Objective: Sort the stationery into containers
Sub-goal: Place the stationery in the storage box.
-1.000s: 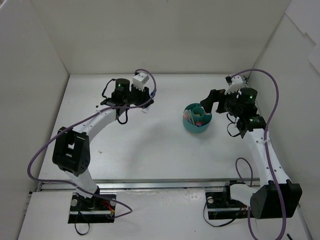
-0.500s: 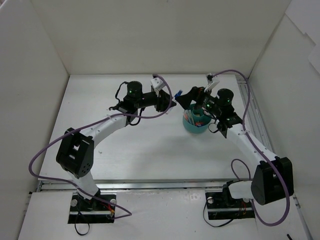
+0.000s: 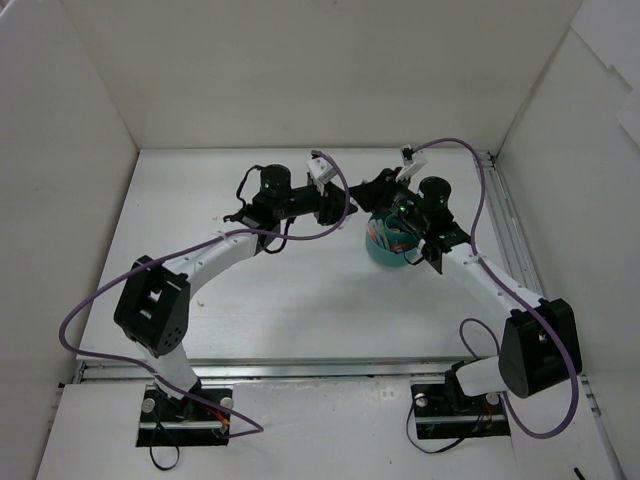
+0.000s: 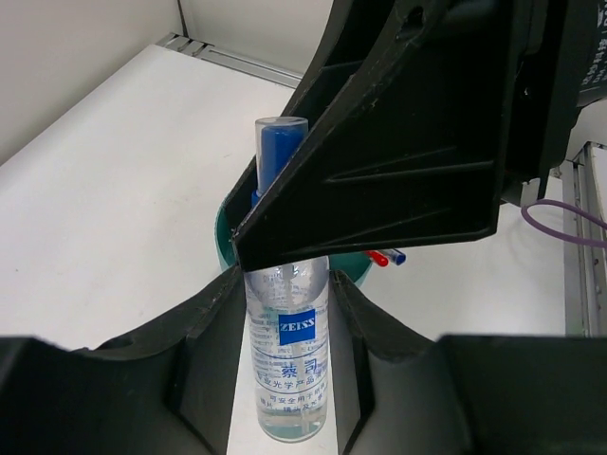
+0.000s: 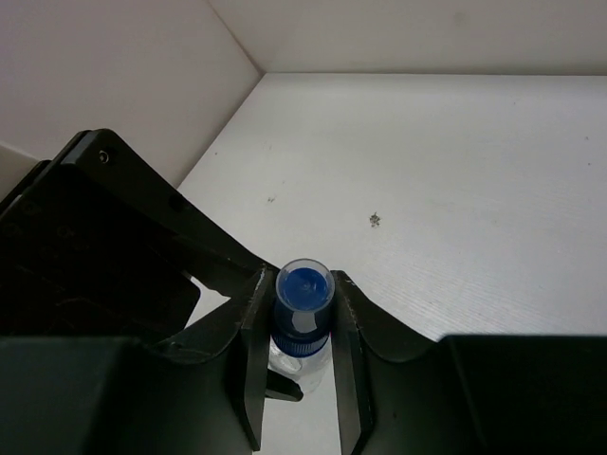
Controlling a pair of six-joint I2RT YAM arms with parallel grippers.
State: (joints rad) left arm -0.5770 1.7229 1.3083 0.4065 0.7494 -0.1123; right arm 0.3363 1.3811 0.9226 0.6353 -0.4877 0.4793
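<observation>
A small clear bottle (image 4: 289, 351) with a blue cap (image 5: 304, 287) hangs in the air between both grippers. My left gripper (image 4: 289, 284) is shut on its labelled body. My right gripper (image 5: 303, 284) is shut on the cap, and its black finger (image 4: 408, 142) crosses the bottle's neck in the left wrist view. In the top view the two grippers, left (image 3: 343, 206) and right (image 3: 370, 194), meet just left of the teal bowl (image 3: 383, 256) and hide the bottle. The bowl holds pens (image 3: 392, 236); red and blue pen ends (image 4: 384, 256) stick out over its rim (image 4: 226, 227).
White walls enclose the table on three sides. A metal rail (image 3: 505, 215) runs along the right edge. A small dark speck (image 5: 377, 220) lies on the white table top left of the grippers. Purple cables loop from both arms.
My left arm carried the bottle right, up to the bowl. My right arm swung left from the bowl's right side and its jaws went from wide open to shut on the cap.
</observation>
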